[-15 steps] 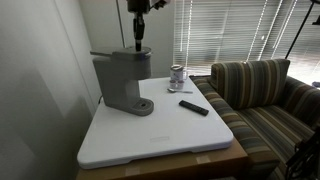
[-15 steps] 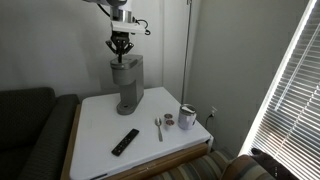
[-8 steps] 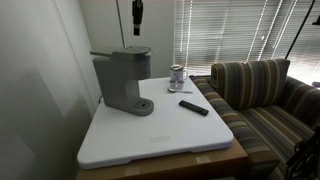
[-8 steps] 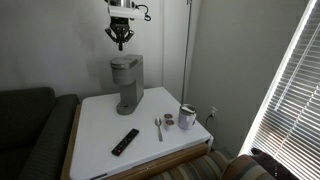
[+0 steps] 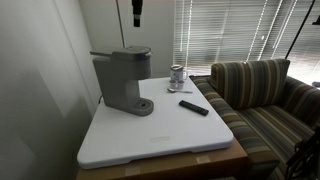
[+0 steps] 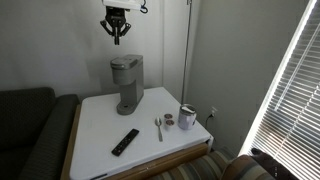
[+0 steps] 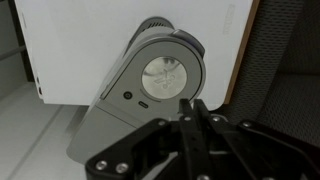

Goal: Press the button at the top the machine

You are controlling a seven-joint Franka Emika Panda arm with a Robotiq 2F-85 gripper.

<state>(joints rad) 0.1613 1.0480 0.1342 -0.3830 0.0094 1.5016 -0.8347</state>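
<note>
Indoors, machine (image 5: 122,78) on white table (image 5: 160,135), striped sofa (image 5: 255,85)

The hand (image 6: 117,37) hangs high on a vertical wrist, pointing straight down, fingers (image 7: 190,125) pressed together.

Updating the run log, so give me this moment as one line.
pincer: shut, empty | place: directly above machine, well apart | contact: none

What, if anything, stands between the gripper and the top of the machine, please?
Nothing visible does. The gripper hangs above the machine with only open air between them in both exterior views. The wrist view looks straight down onto the machine's top, unobstructed.
</note>
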